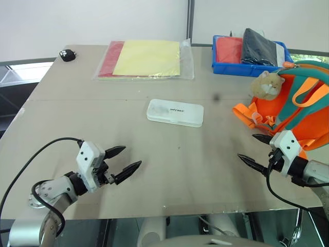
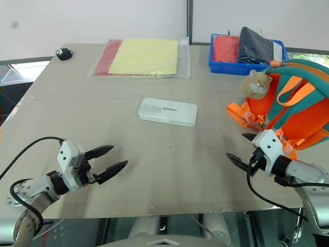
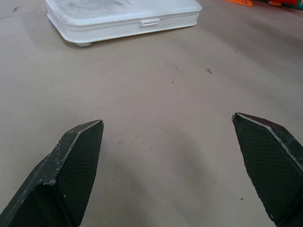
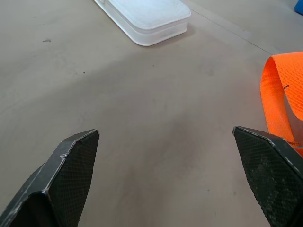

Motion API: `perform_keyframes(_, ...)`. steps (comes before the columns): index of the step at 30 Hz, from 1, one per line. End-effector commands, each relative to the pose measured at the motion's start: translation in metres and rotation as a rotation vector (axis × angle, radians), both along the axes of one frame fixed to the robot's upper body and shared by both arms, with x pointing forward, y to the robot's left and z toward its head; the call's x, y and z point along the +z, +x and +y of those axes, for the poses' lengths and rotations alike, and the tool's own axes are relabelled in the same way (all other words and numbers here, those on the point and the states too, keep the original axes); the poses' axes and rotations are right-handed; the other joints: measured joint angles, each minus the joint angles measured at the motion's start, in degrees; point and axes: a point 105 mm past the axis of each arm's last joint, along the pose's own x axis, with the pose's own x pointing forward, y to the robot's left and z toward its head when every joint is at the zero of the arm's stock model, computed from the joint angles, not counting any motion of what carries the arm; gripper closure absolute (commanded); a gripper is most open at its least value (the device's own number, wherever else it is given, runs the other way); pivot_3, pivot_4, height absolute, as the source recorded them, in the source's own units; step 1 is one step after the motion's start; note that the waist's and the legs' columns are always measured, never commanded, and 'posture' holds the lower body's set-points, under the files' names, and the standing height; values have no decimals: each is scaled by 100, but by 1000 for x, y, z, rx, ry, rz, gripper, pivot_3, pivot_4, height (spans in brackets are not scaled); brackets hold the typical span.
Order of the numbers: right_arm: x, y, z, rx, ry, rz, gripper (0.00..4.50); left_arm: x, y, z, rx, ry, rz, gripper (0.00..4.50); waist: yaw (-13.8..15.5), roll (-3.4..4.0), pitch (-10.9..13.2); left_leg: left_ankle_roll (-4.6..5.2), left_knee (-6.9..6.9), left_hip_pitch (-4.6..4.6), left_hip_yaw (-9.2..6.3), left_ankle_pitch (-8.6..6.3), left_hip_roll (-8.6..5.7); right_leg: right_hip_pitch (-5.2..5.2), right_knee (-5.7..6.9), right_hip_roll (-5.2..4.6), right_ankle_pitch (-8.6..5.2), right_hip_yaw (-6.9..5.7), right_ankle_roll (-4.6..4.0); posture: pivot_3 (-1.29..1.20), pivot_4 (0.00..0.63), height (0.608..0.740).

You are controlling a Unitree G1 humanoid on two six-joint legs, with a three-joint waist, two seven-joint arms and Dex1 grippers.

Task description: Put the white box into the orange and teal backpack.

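The white box (image 1: 175, 112) lies flat at the middle of the table, small dark lettering on its lid; it also appears as the white box (image 3: 120, 16) and the white box (image 4: 147, 16) in the wrist views. The orange and teal backpack (image 1: 300, 110) rests at the table's right edge, a beige plush charm (image 1: 267, 85) on its top and an orange strap (image 4: 279, 97) spread on the table. My left gripper (image 1: 127, 160) hovers open near the front left, empty. My right gripper (image 1: 251, 149) stands open by the backpack's front, empty.
A clear sleeve of yellow and red paper (image 1: 146, 59) lies at the back. A blue plastic bin (image 1: 249, 51) with red and dark items sits at the back right. A small black object (image 1: 67, 54) rests at the far left corner.
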Motion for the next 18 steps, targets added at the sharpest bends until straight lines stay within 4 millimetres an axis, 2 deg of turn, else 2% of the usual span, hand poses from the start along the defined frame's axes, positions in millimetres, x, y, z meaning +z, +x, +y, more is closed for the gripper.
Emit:
perform_keyframes(1,15,9,9,-22,45,-100,21,19,11,-2,35,-40,-72,49,0,0,0,0,0,0,0,0,0,0,0,0,0,0,0,0,150,740)
perform_keyframes(5,25,28,42,-47,161,-179,21,41,39,-9,149,-181,-123,49,-4,-7,-2,0,16,-2,-14,1,8,1,10,14,-6,-8,17,0,150,740)
perform_keyframes(7,21,38,48,-93,119,-168,21,43,51,-8,217,-218,-112,49,-6,-5,-3,0,19,2,-10,2,8,4,15,14,2,-4,6,0,150,740)
perform_keyframes(8,19,44,50,-110,127,-142,0,43,58,-8,250,-236,-102,279,-5,-6,-3,0,19,3,-7,1,5,5,14,11,6,-1,-1,0,150,740)
perform_keyframes(10,20,58,55,-155,166,-121,542,42,70,-7,306,-252,-80,878,-3,-8,-4,0,22,-3,-8,1,0,7,12,9,7,-2,-1,0,150,740)
perform_keyframes(11,21,65,56,-178,179,-117,947,42,76,-7,331,-260,-81,1445,-3,-8,-3,0,22,-3,-9,1,-1,7,11,10,11,-1,5,0,150,740)
perform_keyframes(12,23,74,59,-208,188,-120,1245,43,85,-4,384,-277,-79,1773,-3,-8,-3,0,21,-6,-10,1,-2,6,11,10,16,-2,14,0,150,740)
perform_keyframes(15,20,104,69,-325,196,-98,2938,39,115,-2,502,-268,-42,3454,5,-8,-3,0,20,-5,-21,1,-3,8,13,16,20,-6,21,0,150,740)
perform_keyframes(16,18,112,69,-369,181,-93,3266,37,123,-3,516,-254,-29,3761,4,-8,-3,0,20,-4,-23,2,-3,9,15,18,21,-7,21,0,150,740)
perform_keyframes(17,14,121,71,-405,172,-69,3813,34,134,-2,532,-204,-22,4321,0,-8,-3,0,20,-4,-24,2,-3,9,15,20,21,-7,21,0,150,740)
perform_keyframes(18,12,128,73,-438,167,-51,4343,31,143,0,550,-164,-16,4500,1,-8,-3,0,20,-3,-23,2,-4,10,15,20,21,-6,21,0,150,740)
